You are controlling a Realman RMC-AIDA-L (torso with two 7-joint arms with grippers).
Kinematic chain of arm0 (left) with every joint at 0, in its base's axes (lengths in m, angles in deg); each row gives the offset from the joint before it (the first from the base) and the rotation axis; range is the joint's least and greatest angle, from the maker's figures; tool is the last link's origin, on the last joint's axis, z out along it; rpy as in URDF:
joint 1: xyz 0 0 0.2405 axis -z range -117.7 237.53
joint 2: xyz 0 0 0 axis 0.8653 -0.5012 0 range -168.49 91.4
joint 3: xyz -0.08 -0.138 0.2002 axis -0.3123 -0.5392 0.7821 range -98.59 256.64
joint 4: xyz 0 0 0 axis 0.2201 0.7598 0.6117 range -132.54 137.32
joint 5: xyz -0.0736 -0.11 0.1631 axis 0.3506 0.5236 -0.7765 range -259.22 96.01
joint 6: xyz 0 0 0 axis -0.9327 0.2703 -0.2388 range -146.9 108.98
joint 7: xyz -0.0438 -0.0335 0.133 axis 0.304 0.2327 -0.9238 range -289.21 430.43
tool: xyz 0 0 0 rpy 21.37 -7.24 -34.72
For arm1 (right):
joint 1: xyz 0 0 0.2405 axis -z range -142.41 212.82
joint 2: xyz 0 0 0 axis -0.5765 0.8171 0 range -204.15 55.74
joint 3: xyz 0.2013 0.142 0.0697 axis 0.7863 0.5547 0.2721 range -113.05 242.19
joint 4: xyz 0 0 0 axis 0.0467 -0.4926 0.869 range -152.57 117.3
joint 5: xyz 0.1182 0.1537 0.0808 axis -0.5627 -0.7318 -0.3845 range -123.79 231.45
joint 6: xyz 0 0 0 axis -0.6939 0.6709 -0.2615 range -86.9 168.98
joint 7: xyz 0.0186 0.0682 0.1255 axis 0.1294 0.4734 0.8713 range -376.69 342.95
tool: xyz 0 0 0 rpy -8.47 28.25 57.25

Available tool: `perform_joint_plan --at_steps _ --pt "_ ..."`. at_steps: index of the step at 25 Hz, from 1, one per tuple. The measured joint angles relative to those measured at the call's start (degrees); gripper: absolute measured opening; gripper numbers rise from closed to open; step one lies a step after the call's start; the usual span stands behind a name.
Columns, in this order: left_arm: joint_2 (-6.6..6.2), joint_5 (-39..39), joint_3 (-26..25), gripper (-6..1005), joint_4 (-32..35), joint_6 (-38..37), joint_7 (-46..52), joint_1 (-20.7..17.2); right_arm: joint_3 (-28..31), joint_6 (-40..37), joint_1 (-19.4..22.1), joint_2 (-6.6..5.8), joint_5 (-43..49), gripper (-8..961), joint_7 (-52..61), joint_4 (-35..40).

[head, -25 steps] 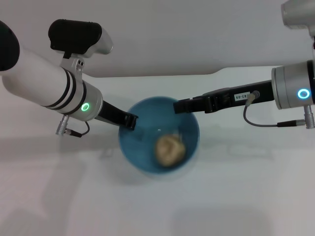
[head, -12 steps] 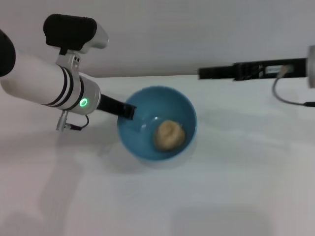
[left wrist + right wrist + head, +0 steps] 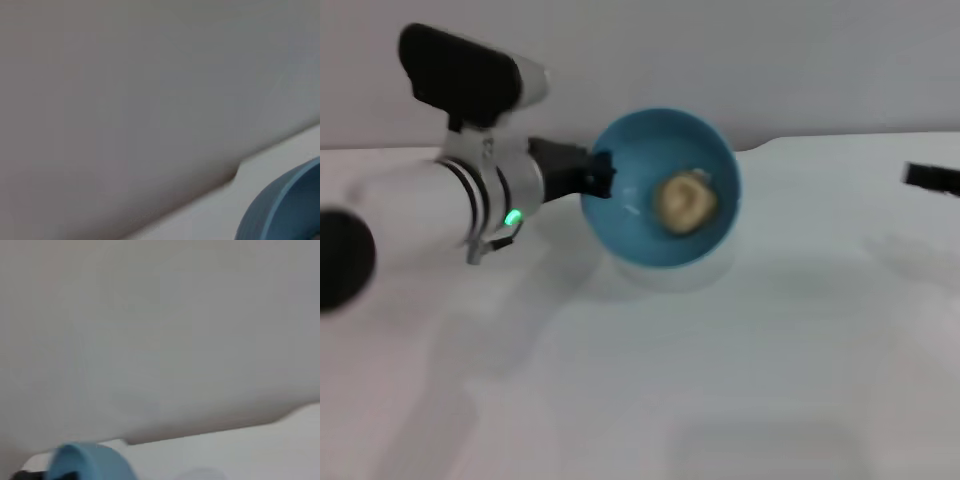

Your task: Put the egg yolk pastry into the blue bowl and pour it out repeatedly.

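Left jaws gripping blue bowl rim, mouth tilted camera-ward

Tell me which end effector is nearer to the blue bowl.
Left. The left end effector is at the blue bowl's rim on the robot's left side, gripping it. The right end effector is far off toward the robot's right, at the picture's edge.

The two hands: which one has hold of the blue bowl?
The left hand, gripping the blue bowl by its rim. The right hand is far off at the table's edge.
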Motion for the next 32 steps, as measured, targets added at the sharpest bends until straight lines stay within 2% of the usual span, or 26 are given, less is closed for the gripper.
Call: perform_joint_plan --at_steps 3,4,7,10,13,14,19,27,32 --pt "0.03 -2.1 8.2 7 0.5 -13.9 -5.1 -3.1 3.4 0.2 2.1 0.14 -0.2 390 -0.1 -1.3" --pt "0.18 -4.9 13.1 6 -0.6 -22.6 -8.6 -4.5 4.2 0.2 2.6 0.20 -0.3 389 -0.1 -1.5" --pt "0.59 -10.3 22.7 5 -5.6 -41.9 -14.5 -6.2 5.2 0.5 3.5 0.34 -0.4 386 -0.2 -1.7" --pt "0.89 -10.9 29.2 4 -11.3 -57.3 -16.7 -5.9 5.1 0.7 3.6 0.38 -0.4 383 -0.2 -2.0" --pt "0.97 -10.7 32.9 2 -15.9 -66.1 -17.5 -5.2 4.9 0.7 3.1 0.38 -0.4 380 -0.5 -2.8" --pt "1.01 -10.7 35.4 2 -19.7 -74.2 -19.9 -4.6 4.8 0.7 2.8 0.34 -0.4 379 -1.1 -3.6" --pt "1.04 -10.7 37.8 0 -22.8 -79.9 -22.9 -3.3 4.7 0.4 2.1 0.20 -0.4 374 -1.5 -4.9" --pt "0.98 -12.5 38.3 1 -25.4 -80.1 -23.3 -0.1 1.8 0.7 2.0 0.03 0.0 365 -1.7 -5.2" --pt "1.01 -9.4 35.4 1 -25.0 -75.9 -21.5 1.2 -1.9 1.0 1.7 -0.12 1.4 360 -1.7 -5.0"
